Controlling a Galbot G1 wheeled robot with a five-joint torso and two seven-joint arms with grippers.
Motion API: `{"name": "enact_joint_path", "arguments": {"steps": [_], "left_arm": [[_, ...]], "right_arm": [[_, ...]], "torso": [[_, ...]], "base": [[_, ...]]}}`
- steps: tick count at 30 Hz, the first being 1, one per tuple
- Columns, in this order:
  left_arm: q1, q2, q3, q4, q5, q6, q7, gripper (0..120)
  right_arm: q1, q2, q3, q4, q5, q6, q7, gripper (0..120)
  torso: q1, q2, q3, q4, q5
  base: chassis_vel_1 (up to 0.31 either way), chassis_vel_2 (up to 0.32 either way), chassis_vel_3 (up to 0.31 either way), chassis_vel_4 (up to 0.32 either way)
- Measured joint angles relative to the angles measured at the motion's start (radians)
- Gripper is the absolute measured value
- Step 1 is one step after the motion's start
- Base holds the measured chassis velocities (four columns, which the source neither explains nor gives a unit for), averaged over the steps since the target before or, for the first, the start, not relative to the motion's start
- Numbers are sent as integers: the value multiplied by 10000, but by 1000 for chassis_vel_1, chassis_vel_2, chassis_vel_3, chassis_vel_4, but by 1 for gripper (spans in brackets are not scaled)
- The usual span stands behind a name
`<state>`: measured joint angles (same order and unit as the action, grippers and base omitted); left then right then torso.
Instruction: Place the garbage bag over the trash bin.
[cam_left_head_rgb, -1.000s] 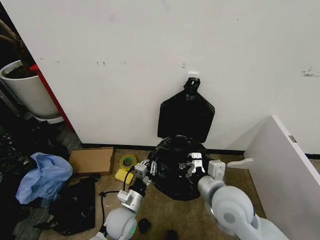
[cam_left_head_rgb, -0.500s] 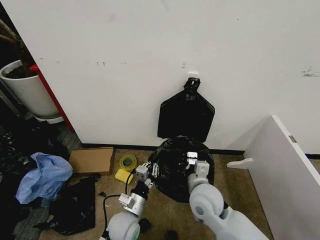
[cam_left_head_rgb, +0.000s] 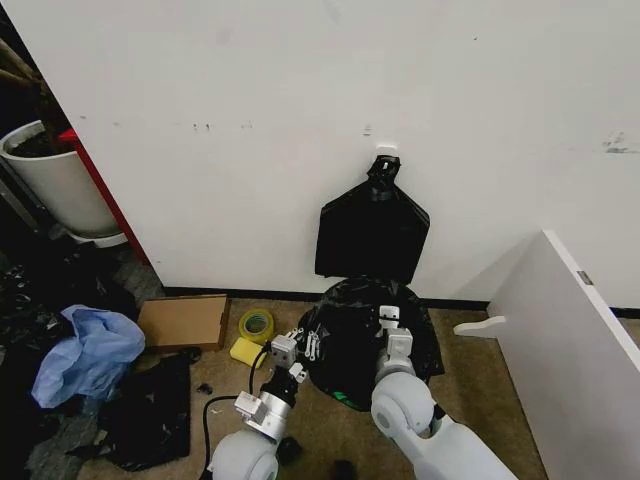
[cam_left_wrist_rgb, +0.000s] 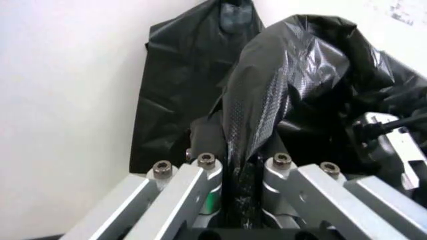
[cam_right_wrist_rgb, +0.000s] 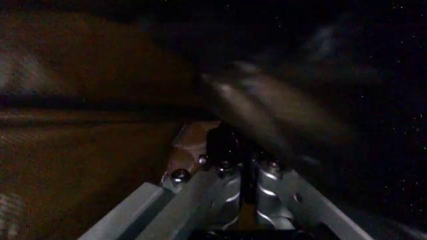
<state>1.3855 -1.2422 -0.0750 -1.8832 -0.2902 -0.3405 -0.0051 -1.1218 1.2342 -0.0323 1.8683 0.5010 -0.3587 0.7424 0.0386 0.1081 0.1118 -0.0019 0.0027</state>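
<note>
Going left to right: the left gripper sits at the left edge of the garbage bag, and from its wrist view the fingers are clamped on a pinched fold of the black film, so it's pretty clearly gripping one side of the bag's mouth to keep it spread. The right gripper is up on top of the bag toward its right side; its wrist view has the fingers squeezed tight together with dark plastic all around, so I'd call that clenched on the bag too, though it's murky. The trash bin is under there, with none of it peeking out beneath the bag's lower edge, so the bag is draped over it, with the two grips on opposite sides probably there to tug it down evenly. Floor is brownish carpet against a white wall. Clutter to the left: a white planter pot, a blue plastic sheet, a cardboard box, a tape roll. Another flat black bundle hangs on the wall right behind the bin, and a white panel leans on the right.
</note>
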Motion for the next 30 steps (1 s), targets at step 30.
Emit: {"name": "enact_joint_path", "arguments": {"steps": [30], "left_arm": [[-962,-23,11,1078,533,-995,452,5]], "right_arm": [[1521,-1340,-1574,779,4600,-3811,710,0]], "torso": [[0,0,0,0,-1]], "base": [[0,0,0,0]]}}
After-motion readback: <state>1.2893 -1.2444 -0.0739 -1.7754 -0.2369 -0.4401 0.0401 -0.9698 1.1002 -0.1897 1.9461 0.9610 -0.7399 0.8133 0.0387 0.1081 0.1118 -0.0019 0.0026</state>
